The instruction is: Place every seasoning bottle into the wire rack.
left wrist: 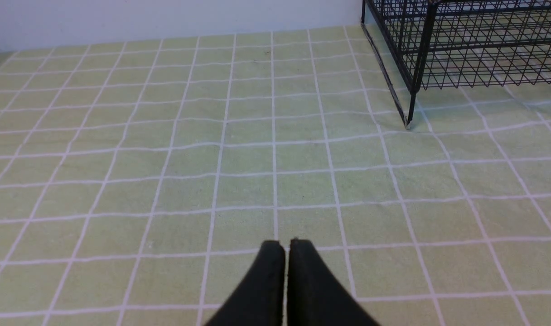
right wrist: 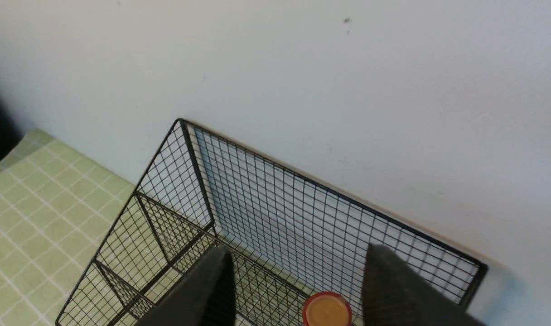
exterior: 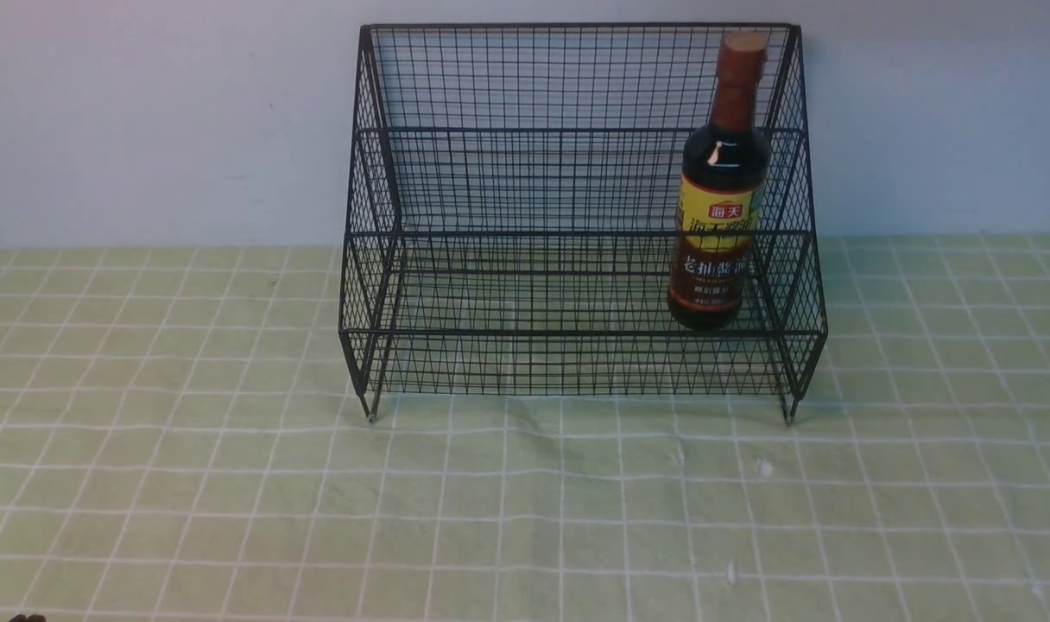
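Note:
The seasoning bottle (exterior: 721, 186), dark with a brown-red cap and a yellow and red label, stands upright at the right end of the wire rack's (exterior: 525, 130) lower tier. In the right wrist view my right gripper (right wrist: 298, 256) is open, looking down from above the rack (right wrist: 275, 203); the bottle's cap (right wrist: 327, 310) shows between and below the fingers, apart from them. In the left wrist view my left gripper (left wrist: 287, 243) is shut and empty over the cloth, with the rack's front left corner (left wrist: 420, 59) far off. Neither gripper shows in the front view.
A light-green checked cloth (exterior: 231, 484) covers the table. A pale wall (exterior: 145, 112) stands right behind the rack. The rest of the rack's tiers hold nothing.

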Robot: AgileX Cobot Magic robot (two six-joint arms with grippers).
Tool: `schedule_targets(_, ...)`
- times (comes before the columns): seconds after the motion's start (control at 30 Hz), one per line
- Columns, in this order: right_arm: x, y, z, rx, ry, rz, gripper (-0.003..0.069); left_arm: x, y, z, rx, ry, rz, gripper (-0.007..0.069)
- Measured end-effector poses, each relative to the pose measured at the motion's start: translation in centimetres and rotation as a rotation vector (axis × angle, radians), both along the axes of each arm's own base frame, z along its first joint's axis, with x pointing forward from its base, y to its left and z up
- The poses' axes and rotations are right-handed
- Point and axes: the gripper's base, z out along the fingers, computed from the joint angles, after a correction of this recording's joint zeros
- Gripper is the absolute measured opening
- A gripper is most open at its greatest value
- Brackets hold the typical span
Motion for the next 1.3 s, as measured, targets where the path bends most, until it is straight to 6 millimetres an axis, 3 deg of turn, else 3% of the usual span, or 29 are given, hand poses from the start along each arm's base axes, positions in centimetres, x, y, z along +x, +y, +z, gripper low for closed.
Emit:
schedule_targets(0.13, -6.7, -1.9, 4.3, -0.023, -0.04, -0.136, 0.0071, 0.0, 0.0, 0.0, 0.0, 0.0, 0.0, -0.0005)
schedule_targets(0.2, -9.9, -3.0, 5.7, -0.043, -0.059, -0.221, 0.0015, 0.0, 0.0, 0.0, 0.0, 0.0, 0.0, -0.0005)
schedule_targets(0.23, -10.2, -3.2, 5.8, -0.048, -0.056, -0.239, 0.0011, 0.0, 0.0, 0.0, 0.0, 0.0, 0.0, -0.0005)
schedule_targets(0.27, -12.7, -4.0, 6.8, -0.048, -0.076, -0.306, -0.0002, 0.0, 0.0, 0.0, 0.0, 0.0, 0.0, -0.0005)
schedule_targets(0.3, -13.0, -4.1, 6.9, -0.055, -0.082, -0.313, -0.0004, 0.0, 0.0, 0.0, 0.0, 0.0, 0.0, -0.0005)
schedule_targets(0.47, -21.2, -6.6, 8.7, -0.056, -0.133, -0.496, -0.001, 0.0, 0.0, 0.0, 0.0, 0.0, 0.0, -0.0005)
schedule_targets(0.5, -23.4, -7.0, 8.7, -0.054, -0.163, -0.518, -0.001, 0.0, 0.0, 0.0, 0.0, 0.0, 0.0, -0.0005)
schedule_targets(0.57, -26.1, -7.5, 8.1, -0.043, -0.184, -0.535, -0.001, 0.0, 0.0, 0.0, 0.0, 0.0, 0.0, -0.0005)
schedule_targets(0.6, -26.4, -7.5, 8.0, -0.042, -0.186, -0.536, -0.001, 0.0, 0.0, 0.0, 0.0, 0.0, 0.0, -0.0005)
schedule_targets(0.67, -29.7, -7.9, 6.4, -0.01, -0.221, -0.546, -0.001, 0.0, 0.0, 0.0, 0.0, 0.0, 0.0, -0.0005)
schedule_targets(0.8, -32.7, -8.2, 2.3, 0.03, -0.276, -0.548, -0.001, 0.0, 0.0, 0.0, 0.0, 0.001, 0.0, -0.0005)
schedule_targets(0.9, -34.4, -8.2, -2.1, 0.052, -0.305, -0.535, -0.001, 0.0, 0.0, 0.0, 0.0, 0.001, 0.0, -0.0005)
schedule_targets(1.07, -34.9, -7.8, -7.2, 0.11, -0.314, -0.491, -0.001, 0.0, 0.0, 0.0, 0.0, 0.001, 0.0, -0.0005)
schedule_targets(1.1, -34.6, -7.4, -9.1, 0.153, -0.305, -0.462, -0.001, 0.0, 0.0, 0.0, 0.0, 0.001, 0.0, -0.0005)
schedule_targets(1.17, -34.7, -7.3, -9.9, 0.178, -0.301, -0.447, -0.001, 0.0, 0.0, 0.0, 0.0, 0.001, 0.0, -0.0005)
schedule_targets(1.2, -34.4, -6.8, -11.7, 0.227, -0.263, -0.413, -0.001, 0.0, 0.0, 0.0, 0.0, 0.001, 0.0, -0.0005)
schedule_targets(1.3, -33.6, -6.5, -14.3, 0.208, -0.219, -0.391, -0.0012, 0.0, 0.0, 0.0, 0.0, 0.001, 0.0, -0.0005)
